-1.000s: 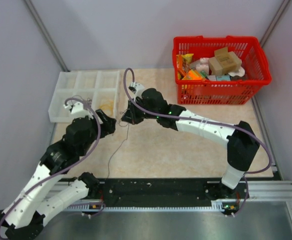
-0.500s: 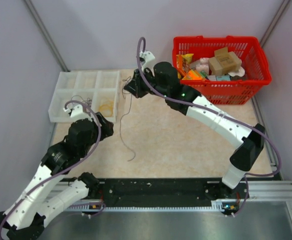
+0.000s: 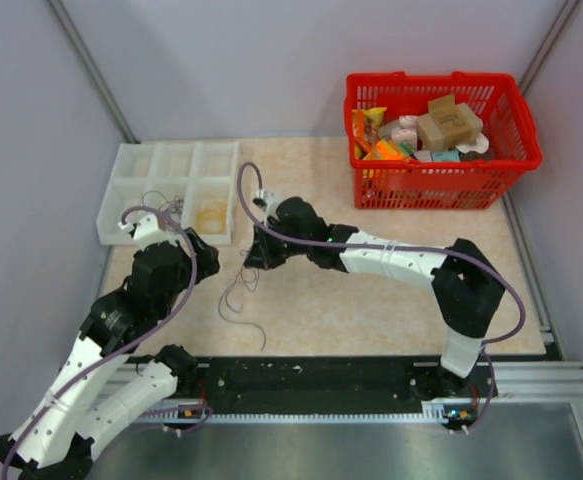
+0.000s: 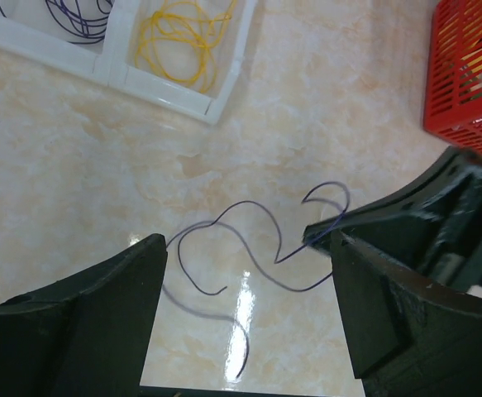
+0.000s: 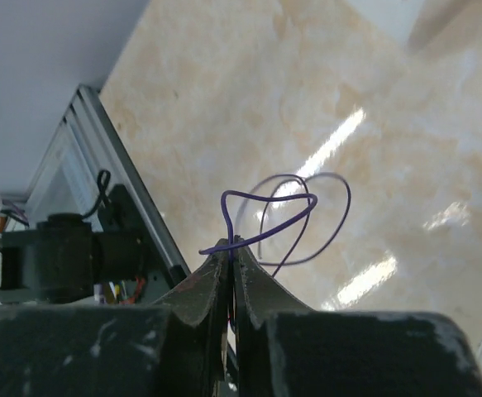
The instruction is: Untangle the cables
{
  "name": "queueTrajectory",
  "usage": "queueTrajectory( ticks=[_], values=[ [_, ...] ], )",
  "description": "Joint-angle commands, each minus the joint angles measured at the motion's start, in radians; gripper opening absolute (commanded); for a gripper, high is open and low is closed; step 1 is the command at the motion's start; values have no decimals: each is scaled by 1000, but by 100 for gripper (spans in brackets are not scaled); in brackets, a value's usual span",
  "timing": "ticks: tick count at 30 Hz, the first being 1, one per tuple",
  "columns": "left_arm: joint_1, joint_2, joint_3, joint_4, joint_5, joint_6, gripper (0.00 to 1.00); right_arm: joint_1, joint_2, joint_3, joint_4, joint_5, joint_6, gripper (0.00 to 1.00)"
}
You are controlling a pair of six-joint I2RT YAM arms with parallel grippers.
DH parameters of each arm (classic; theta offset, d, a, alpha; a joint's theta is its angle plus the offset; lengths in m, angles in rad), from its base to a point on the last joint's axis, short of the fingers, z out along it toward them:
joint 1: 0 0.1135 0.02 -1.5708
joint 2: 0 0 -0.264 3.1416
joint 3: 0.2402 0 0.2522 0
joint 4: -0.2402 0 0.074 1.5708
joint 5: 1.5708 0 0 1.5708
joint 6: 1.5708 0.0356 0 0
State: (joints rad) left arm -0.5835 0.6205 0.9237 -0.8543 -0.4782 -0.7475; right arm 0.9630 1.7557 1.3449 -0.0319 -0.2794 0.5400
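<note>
One purple cable [image 5: 225, 217] pinched in rt tool [image 5: 230, 250]; tail blurred, lft-wrist view.

Glossy marble-look tabletop [image 4: 75, 190] w/ glare; tray [image 4: 174, 99] semi-clear white plastic, basket [image 3: 441, 188] red plastic, left hand [image 4: 247, 248] matt black, cable [image 4: 253, 203] smooth-coated.
</note>
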Motion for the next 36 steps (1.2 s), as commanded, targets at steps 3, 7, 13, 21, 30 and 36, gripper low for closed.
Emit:
queueTrajectory(
  ticks=[3, 7, 13, 21, 30, 36],
  values=[
    [5, 28, -23, 61, 18, 33, 84, 16, 39, -12, 60, -81, 80, 21],
    [7, 74, -36, 83, 67, 31, 85, -26, 30, 4, -17, -139, 55, 48],
    [57, 140, -74, 86, 195, 0, 95, -110, -123, -140, -56, -158, 32, 60],
    [129, 428, -112, 70, 360, -98, 98, -245, -364, -320, -105, -99, -29, 61],
    [131, 688, -77, 135, 409, -174, 96, -257, -429, -398, -96, -84, -38, 61],
    [129, 821, -83, 178, 420, -222, 95, -265, -456, -421, -88, -75, -43, 61]
  ],
)
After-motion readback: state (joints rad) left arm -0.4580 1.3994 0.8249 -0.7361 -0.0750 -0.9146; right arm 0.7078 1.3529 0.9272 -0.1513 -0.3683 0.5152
